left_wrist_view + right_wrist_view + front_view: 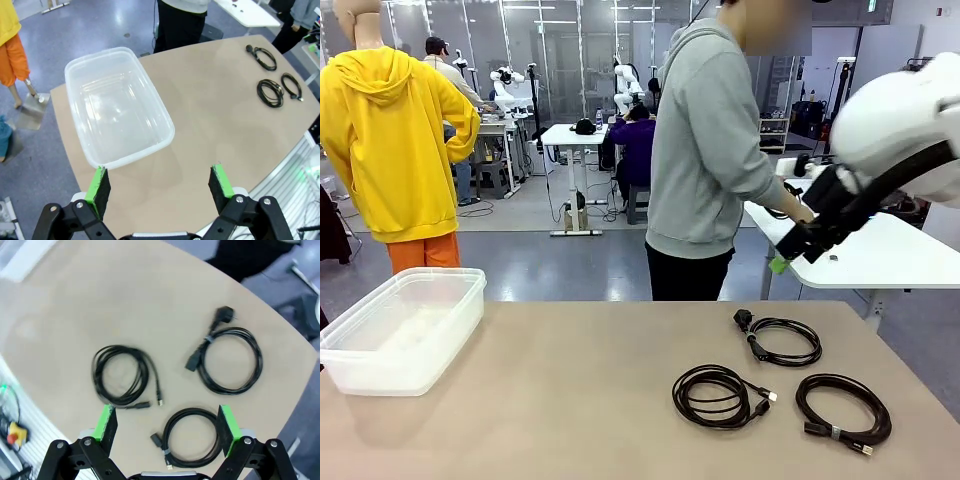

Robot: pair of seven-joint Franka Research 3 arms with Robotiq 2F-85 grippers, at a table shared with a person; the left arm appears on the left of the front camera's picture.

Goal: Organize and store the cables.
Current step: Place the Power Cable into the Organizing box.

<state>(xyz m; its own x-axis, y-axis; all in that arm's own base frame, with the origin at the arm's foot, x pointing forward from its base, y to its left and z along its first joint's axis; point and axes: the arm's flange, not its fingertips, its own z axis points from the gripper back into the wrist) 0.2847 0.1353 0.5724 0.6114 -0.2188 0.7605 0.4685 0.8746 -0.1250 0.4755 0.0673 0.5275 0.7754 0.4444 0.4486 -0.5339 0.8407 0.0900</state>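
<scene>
Item: right gripper (166,412), fingers spread wide and holding nothing, hanging above the table (75,315). Item: left gripper (159,175), likewise spread and holding nothing, with the clear tub (117,105) ahead of my fingertips and toward my left pad; nothing lies in it. Item: three cables, all under my right fingers and well apart from the tub. The nearest coil (191,411) lies between the two pads, just beyond the tips. The plug-headed coil (257,360) lies farther out past the right pad. The double-wound coil (96,374) lies farther out past the left pad. Step in hand, as I judge it: take the nearest coil first. I should come straight down over one side of the ring and catch every strand at once, preferably by its tie, so the loops do not spill on the lift. Not legible: that coil's lower arc runs behind my own knuckles. The connector types are too small to name, and the right wrist view is softly blurred.
</scene>
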